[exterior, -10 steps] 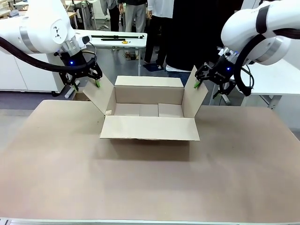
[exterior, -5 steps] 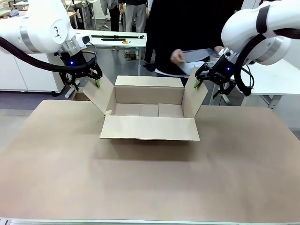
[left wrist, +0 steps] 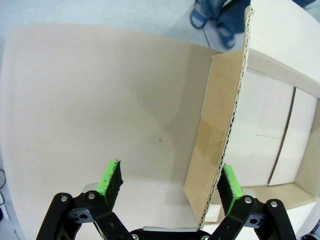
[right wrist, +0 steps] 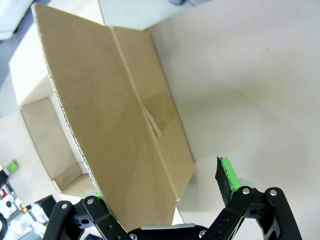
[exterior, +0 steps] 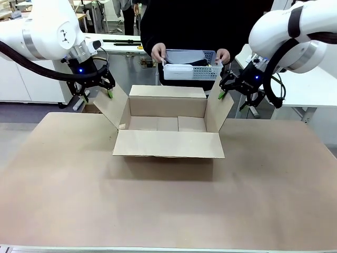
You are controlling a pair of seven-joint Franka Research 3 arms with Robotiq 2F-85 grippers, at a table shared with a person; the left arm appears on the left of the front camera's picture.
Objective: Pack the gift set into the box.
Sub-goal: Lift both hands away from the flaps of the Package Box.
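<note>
At either side of one box [exterior: 167,106], two pincers gape open — left pincer [exterior: 98,95], right pincer [exterior: 235,99].

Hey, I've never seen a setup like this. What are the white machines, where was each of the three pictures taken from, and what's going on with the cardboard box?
The white machines are two robot arms, each ending in a two-finger pincer. The wide picture looks from between the arms across a brown table at a person. The other two come from cameras on the arms' wrists, looking along the fingers. On the table stands an open, empty cardboard box. The left pincer and the right pincer are both open, each straddling one side flap, which leans on a pad. Beyond the box, the person's hands hold a white lattice basket with the pale gift set inside.
</note>
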